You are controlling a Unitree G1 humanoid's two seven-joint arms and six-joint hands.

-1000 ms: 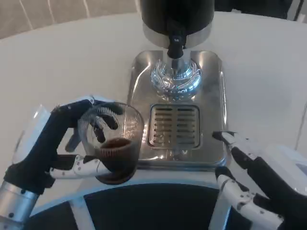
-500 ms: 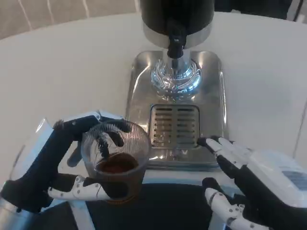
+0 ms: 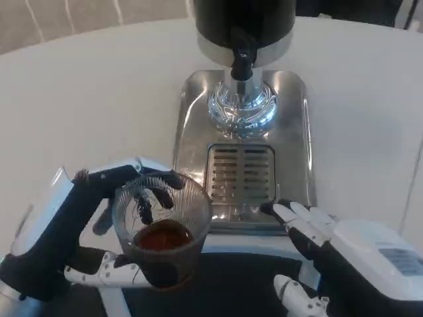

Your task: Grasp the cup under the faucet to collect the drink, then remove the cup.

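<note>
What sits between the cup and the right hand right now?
In the head view, the front edge of the steel drip tray lies between the cup, held by the left hand, and the right hand; nothing else sits there.

Left hand (image 3: 63, 238) has pulled the cup (image 3: 162, 231) back toward the robot and slightly right: a second ago it sat just left of the drip tray's (image 3: 242, 173) front corner, now it's at the table's near edge, lower in frame, dark drink inside. Grip looks unchanged, fingers wrapped around the ribbed wall. Right hand (image 3: 330, 254) has moved left and slightly back, with its fingertips now reaching the tray's front edge near the grate.
</note>
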